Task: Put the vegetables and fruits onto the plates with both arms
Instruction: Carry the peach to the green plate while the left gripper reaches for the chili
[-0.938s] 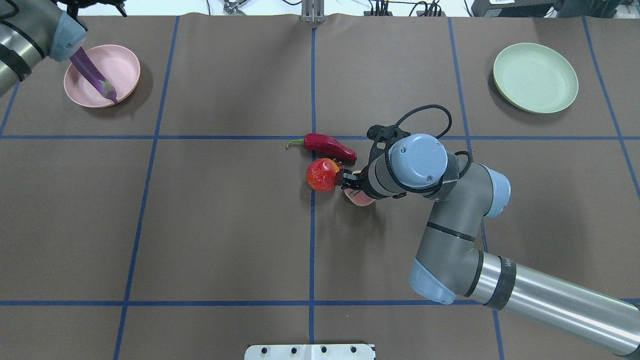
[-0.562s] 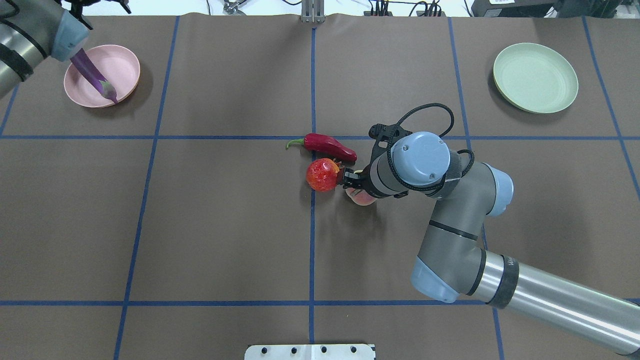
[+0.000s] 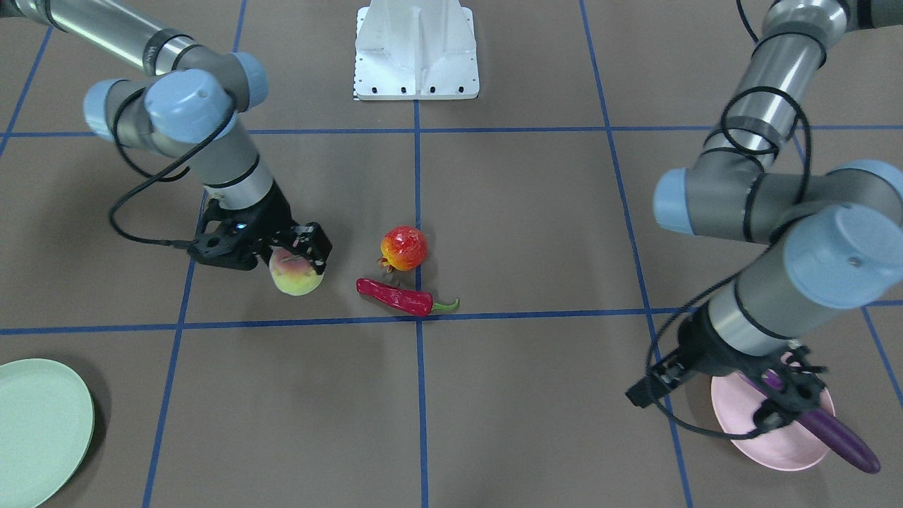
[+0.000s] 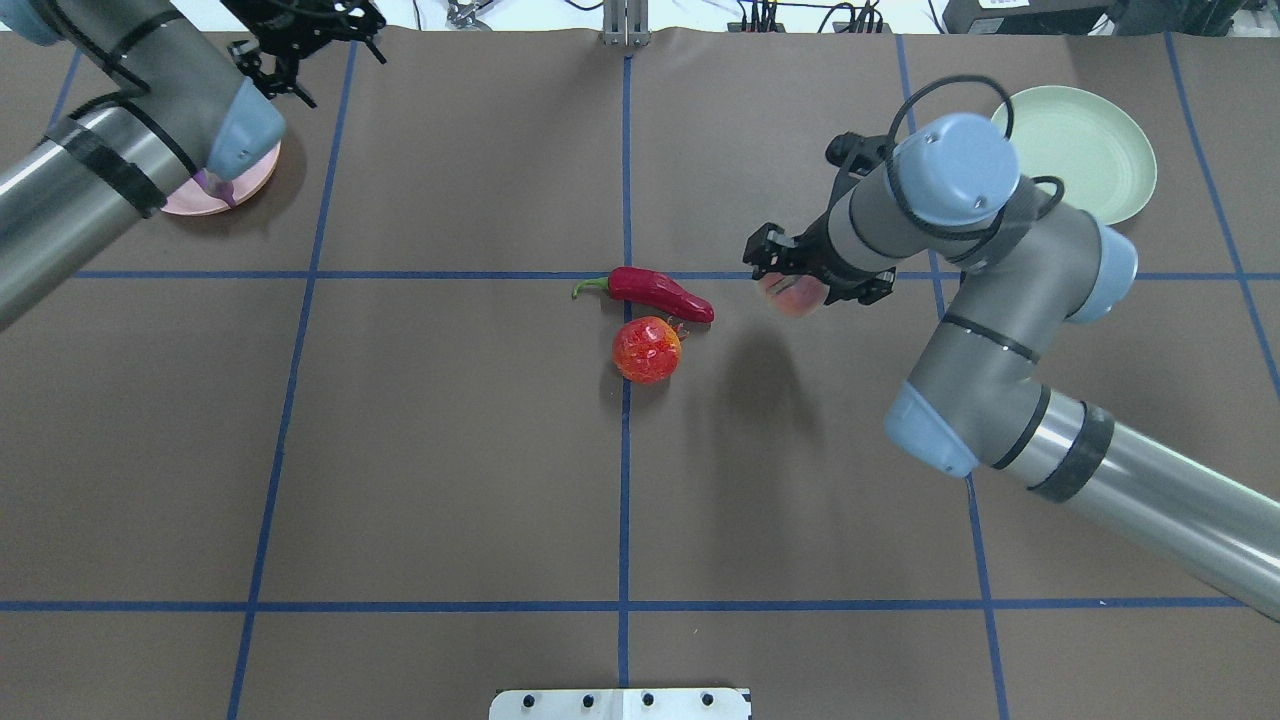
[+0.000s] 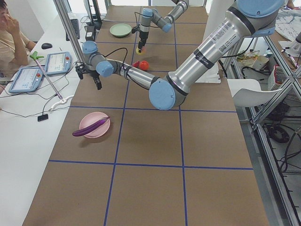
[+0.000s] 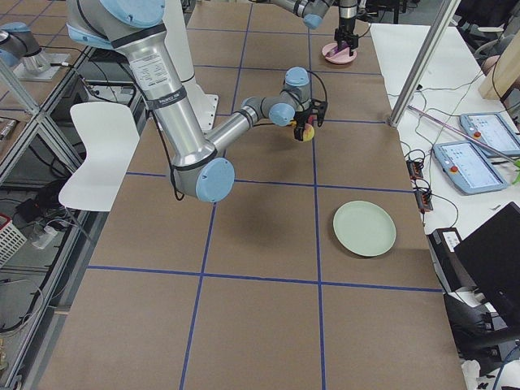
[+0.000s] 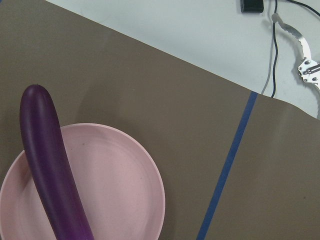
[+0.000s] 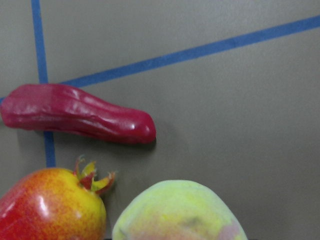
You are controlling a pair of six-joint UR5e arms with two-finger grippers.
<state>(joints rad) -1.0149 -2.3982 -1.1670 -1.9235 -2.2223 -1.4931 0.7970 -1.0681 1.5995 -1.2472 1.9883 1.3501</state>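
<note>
My right gripper (image 4: 795,283) is shut on the peach (image 4: 797,297) and holds it above the table, to the right of the red chili (image 4: 660,291) and the pomegranate (image 4: 646,349). The front view shows the same peach (image 3: 296,278), chili (image 3: 395,298) and pomegranate (image 3: 403,248). The purple eggplant (image 3: 843,439) lies across the pink plate (image 3: 772,451). My left gripper (image 4: 300,30) is open and empty to the right of that plate; my arm hides most of the plate overhead. The green plate (image 4: 1090,150) stands at the far right with nothing on it.
The white base block (image 4: 620,703) sits at the table's near edge. Blue tape lines cross the brown table cover. An operator (image 5: 11,33) and tablets (image 5: 59,63) are beside the table's far edge.
My right gripper has lifted the peach from beside the pomegranate and carried it up and to the far right. My left arm has swung right over the pink plate; the eggplant stays on it.
</note>
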